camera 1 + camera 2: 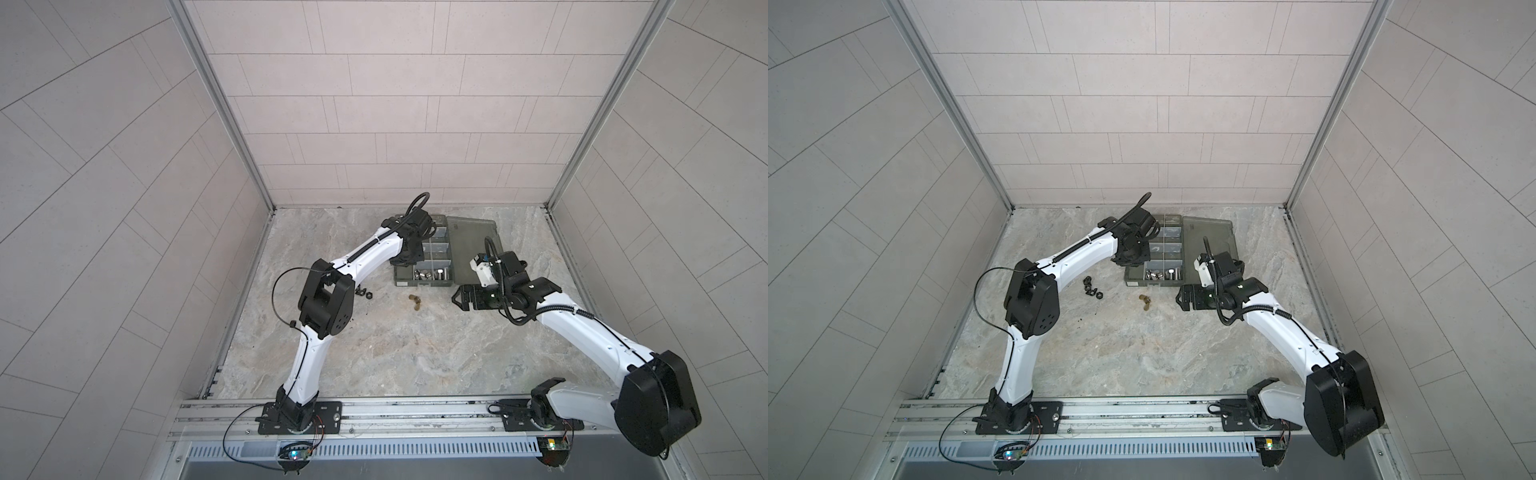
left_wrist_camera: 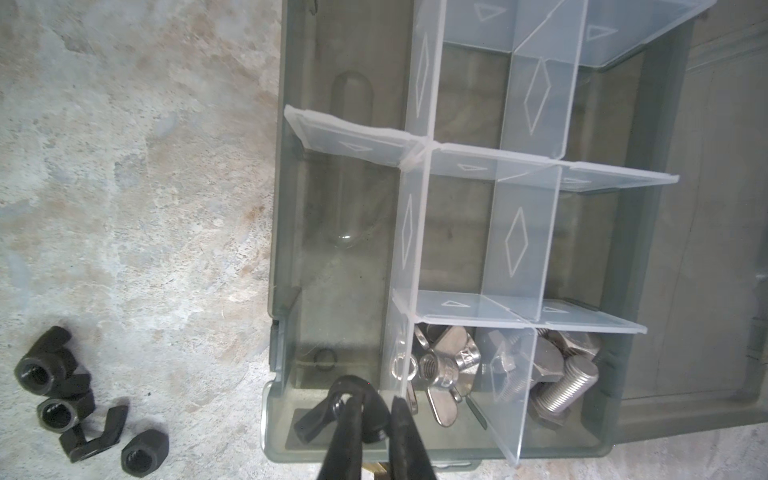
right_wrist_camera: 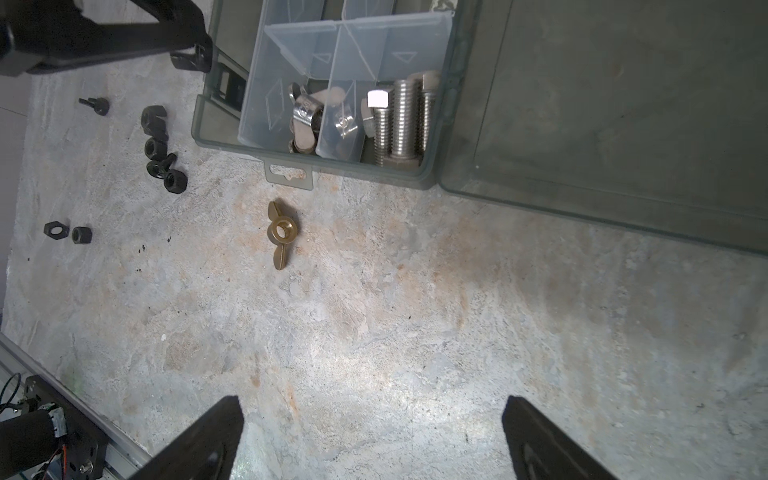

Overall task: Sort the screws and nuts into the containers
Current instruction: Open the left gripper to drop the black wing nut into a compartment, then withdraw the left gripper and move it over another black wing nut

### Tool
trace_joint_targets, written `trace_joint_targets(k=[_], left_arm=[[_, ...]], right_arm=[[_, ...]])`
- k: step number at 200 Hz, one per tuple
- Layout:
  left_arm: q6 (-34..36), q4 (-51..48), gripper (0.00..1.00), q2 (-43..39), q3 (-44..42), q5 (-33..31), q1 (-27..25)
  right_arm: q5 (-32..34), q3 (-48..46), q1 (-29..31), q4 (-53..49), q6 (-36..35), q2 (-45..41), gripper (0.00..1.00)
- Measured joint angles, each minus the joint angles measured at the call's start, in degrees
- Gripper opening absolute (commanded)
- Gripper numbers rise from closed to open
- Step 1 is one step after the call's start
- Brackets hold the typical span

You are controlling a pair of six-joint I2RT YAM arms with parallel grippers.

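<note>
The smoky-grey box of containers (image 2: 279,232) (image 1: 419,284) lies open at the back of the table. My left gripper (image 2: 376,401) is shut on a black wing nut (image 2: 316,419) over the box's long side compartment, at its near corner. In the front compartments lie silver wing nuts (image 2: 449,365) (image 3: 305,110) and the screws (image 3: 403,120) (image 2: 565,386). Loose black nuts (image 2: 54,386) (image 1: 1092,286) sit on the table left of the box. A brass wing nut lies in front of it. My right gripper (image 3: 374,405) (image 1: 457,297) hangs open over bare table, right of the brass nut.
The box's lid (image 1: 473,241) (image 3: 623,104) lies flat to the right of the compartments. Two more black nuts (image 3: 68,232) and a small black piece (image 3: 97,104) lie apart from the cluster. Walls enclose three sides, and a metal rail (image 1: 374,415) runs along the front.
</note>
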Motion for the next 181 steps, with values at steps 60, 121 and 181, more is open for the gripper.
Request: trace_joint_targets(k=[60,121,181], left_arm=[[0.1,0.0,0.19,0.3,0.0,0.0,0.0],[0.0,0.0,0.30,0.4,0.0,-0.1,0.0],[0.2,1.2,0.36,-5.4,-7.5,-1.3,0.7]], right_arm=[[0.2,0.0,0.0,0.0,0.0,0.0,0.99],[0.2,0.0,0.0,0.2,0.0,0.5,0.99],[0.3,0.0,0.0,0.5,0.0,0.6,0.99]])
